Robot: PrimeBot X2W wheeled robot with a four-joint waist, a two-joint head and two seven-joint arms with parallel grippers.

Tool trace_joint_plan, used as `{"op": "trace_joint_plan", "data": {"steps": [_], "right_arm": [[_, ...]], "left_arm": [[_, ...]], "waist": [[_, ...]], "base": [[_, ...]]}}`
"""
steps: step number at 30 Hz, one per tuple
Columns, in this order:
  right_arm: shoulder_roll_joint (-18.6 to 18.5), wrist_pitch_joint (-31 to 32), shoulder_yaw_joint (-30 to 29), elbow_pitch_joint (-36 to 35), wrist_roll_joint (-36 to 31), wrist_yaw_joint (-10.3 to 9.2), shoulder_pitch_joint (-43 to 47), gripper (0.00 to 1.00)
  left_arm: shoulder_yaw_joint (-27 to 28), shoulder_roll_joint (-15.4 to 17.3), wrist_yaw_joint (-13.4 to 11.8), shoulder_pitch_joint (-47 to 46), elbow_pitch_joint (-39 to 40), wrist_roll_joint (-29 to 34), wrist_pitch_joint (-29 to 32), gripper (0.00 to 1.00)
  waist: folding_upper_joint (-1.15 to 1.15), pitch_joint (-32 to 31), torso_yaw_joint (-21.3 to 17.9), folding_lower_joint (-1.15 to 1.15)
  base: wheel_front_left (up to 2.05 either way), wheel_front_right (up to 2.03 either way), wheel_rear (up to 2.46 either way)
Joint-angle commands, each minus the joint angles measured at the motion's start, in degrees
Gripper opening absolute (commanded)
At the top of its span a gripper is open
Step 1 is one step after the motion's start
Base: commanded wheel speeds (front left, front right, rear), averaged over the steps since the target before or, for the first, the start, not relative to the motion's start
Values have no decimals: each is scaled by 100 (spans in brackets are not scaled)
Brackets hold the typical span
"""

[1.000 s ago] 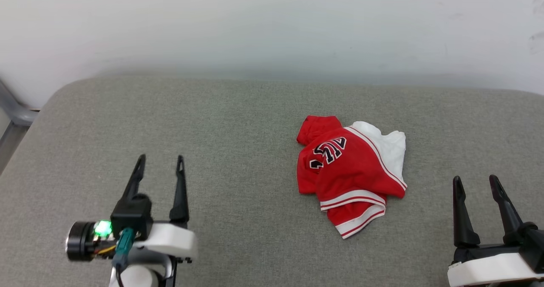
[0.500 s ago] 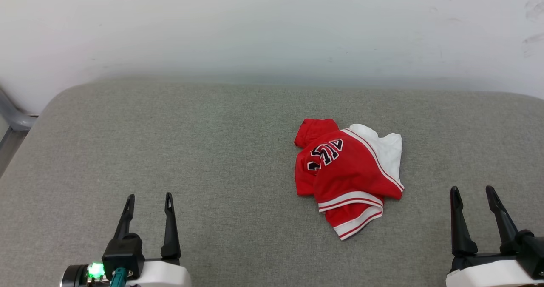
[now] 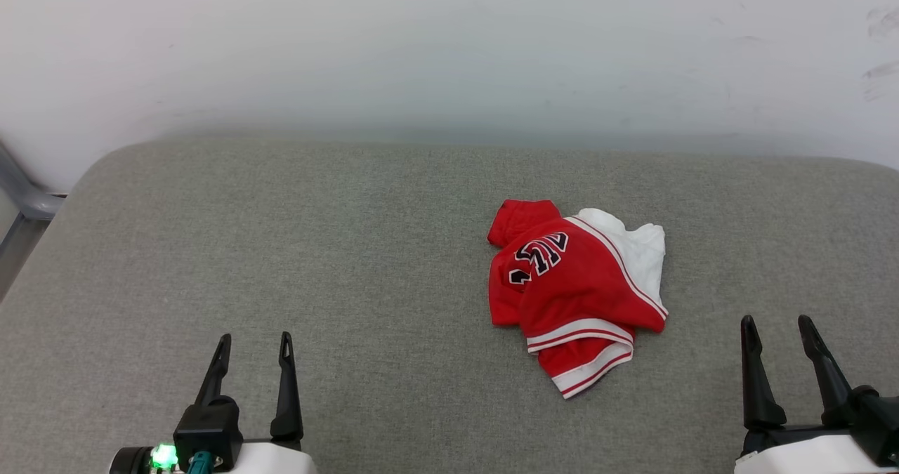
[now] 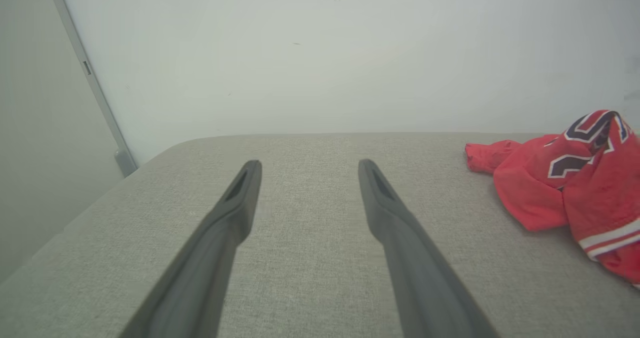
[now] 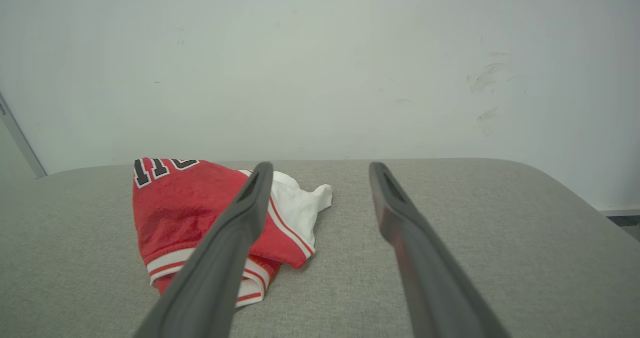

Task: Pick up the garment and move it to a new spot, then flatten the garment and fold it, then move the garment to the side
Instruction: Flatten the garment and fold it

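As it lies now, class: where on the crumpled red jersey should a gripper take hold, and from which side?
Likely the raised red hump of the jersey, from above with the right gripper, which is nearer; its edges lie flat.

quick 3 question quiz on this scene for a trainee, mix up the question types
1. True or false: the left gripper is holding the garment.
2. In the head view, which gripper is the garment nearer? A) the left gripper B) the right gripper
3. Fill in: the garment lies ____ on the grey cushion, not yet flattened.

Key: 1 false, both grippers are open and apart from it; 2 B; 3 crumpled.
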State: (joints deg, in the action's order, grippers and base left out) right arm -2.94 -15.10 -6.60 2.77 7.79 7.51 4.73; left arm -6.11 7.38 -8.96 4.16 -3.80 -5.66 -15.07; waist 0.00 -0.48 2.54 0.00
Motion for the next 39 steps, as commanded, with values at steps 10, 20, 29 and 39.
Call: {"op": "trace_joint_plan", "data": {"steps": [10,20,29,39], "right_arm": [[12,-10,31,63,66,-4,12,100],[12,-10,56,-13,-107,-4,-159,100],[-113,-10,7,-242,-548,-5,-905,100],[-1445,90,502,538,-337,-4,-2642,100]], "left_arm": [[255,-184,239,61,-118,197,-15,100],[373,-275,359,32,-186,308,-15,100],[338,-344,416,-63,-165,379,-15,100],[256,-391,391,-439,3,418,-15,100]], "waist": [[0,-17,-23,0],[0,3,-53,0],[0,138,21,0],[0,881,239,0]], "base": [[0,0,0],[0,0,0],[0,0,0],[0,0,0]]}}
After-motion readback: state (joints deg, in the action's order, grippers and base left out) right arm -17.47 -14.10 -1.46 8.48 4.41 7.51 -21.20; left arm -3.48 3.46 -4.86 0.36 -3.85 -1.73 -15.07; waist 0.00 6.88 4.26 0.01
